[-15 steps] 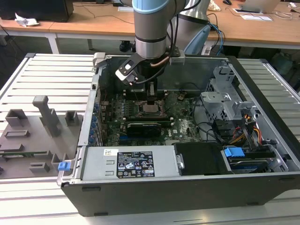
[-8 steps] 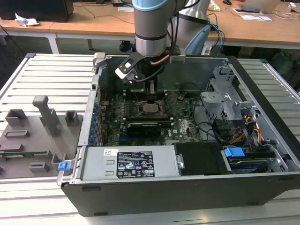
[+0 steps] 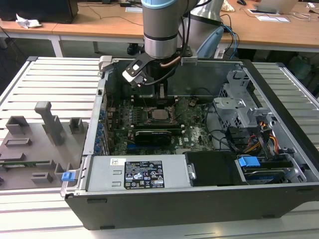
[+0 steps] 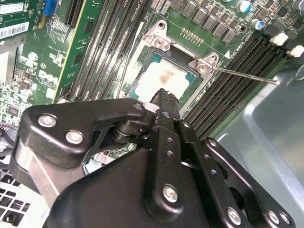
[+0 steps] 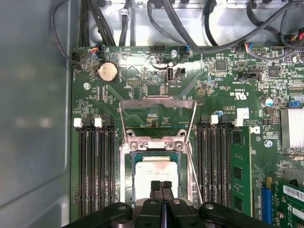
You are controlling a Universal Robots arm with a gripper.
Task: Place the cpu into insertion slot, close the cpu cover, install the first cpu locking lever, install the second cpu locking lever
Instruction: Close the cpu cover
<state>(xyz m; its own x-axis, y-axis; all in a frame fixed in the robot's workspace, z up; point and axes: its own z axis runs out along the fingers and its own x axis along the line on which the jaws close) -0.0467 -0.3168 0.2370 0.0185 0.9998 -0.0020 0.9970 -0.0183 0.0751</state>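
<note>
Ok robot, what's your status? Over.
Shut claw low over the cpu. It sits in the insertion slot. Open cpu cover, flipped up. One locking lever unlatched.

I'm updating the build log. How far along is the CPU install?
Done: the cpu lies in the insertion slot. In hand: the gripper, shut and holding nothing, sits just above the chip's metal top. Left: the cpu cover is swung open, off the chip, and a locking lever juts out unlatched in the second wrist view.
</note>
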